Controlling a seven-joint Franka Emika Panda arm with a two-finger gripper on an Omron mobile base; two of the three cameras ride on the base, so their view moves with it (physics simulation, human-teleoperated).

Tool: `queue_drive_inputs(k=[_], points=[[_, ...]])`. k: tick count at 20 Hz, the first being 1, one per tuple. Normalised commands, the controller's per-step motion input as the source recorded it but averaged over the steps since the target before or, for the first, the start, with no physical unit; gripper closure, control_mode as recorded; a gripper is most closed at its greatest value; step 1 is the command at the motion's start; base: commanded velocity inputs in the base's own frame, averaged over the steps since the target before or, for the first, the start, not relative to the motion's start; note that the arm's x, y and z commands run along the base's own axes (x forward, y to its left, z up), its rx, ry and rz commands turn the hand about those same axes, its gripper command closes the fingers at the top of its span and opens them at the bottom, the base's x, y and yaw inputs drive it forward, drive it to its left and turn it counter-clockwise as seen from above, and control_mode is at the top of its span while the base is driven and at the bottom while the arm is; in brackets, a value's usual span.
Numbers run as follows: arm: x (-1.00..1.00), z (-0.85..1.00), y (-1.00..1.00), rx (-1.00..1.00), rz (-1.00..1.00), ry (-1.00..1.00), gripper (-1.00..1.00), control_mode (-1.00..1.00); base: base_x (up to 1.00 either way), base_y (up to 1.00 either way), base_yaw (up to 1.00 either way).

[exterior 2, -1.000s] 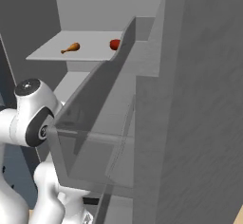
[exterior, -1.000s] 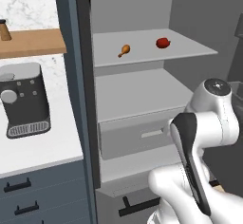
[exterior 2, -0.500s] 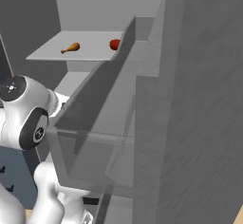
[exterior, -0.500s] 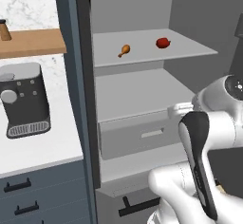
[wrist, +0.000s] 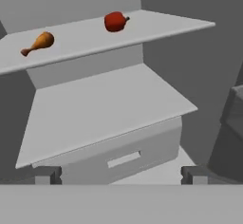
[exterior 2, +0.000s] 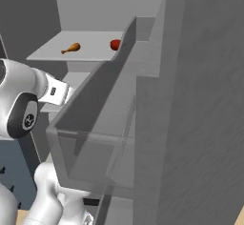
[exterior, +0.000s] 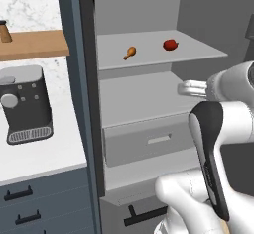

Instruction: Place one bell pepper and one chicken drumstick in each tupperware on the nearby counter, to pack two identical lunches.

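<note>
No labels or writing anywhere; red bell pepper [wrist: 115,21] and chicken drumstick [wrist: 39,43] sit apart on the fridge's top shelf [wrist: 156,27], gripper [wrist: 119,174] spread wide, holding nothing.

The arm bends at a raised elbow, wrist reaching forward. The gripper [wrist: 121,174] stands wide open, holding nothing.

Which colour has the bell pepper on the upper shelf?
Red; the bell pepper shows best in the hand view.

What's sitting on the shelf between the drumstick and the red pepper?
Nothing. In the hand view the top shelf is bare between the drumstick and the pepper; the left base view shows the same gap.
</note>
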Motion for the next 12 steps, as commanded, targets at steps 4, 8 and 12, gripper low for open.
queue_drive_inputs(k=[4,8,12], points=[[0.00,0.43,0.00,0.00,-0.01,-0.11,-1.00,-1.00,0.00,0.00,0.00],[0.21,0.10,-0.03,0.00,0.00,-0.01,-1.00,-1.00,0.00,0.00,0.00],[0.38,0.24,-0.07,0.00,0.00,0.00,-1.00,-1.00,0.00,0.00,0.00]])
